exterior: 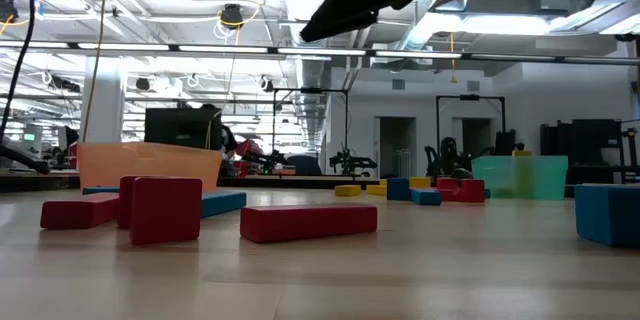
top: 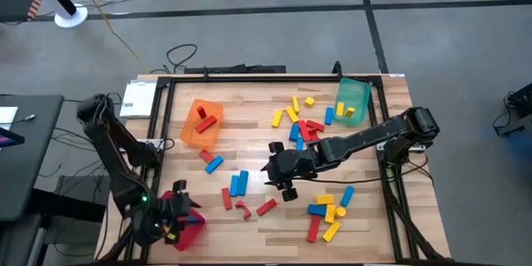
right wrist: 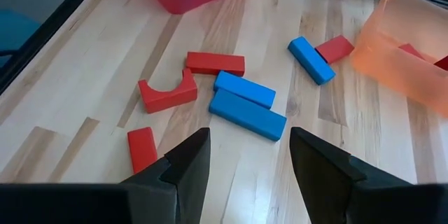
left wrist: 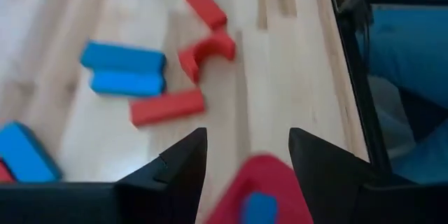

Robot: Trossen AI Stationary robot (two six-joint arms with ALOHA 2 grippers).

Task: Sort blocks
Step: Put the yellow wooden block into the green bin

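Observation:
Red, blue and yellow blocks lie scattered on the wooden table. One cluster is at the far right, another at the near right. A blue pair and red blocks lie in the middle. My left gripper is open above the red tray at the near left corner. A blue block lies in that tray. My right gripper hovers open over mid-table, right of the blue pair, with nothing between its fingers.
An orange tray holding red blocks stands at the far left. A green tray holding yellow blocks stands at the far right. A black frame borders the table. In the low view, red blocks lie close in front.

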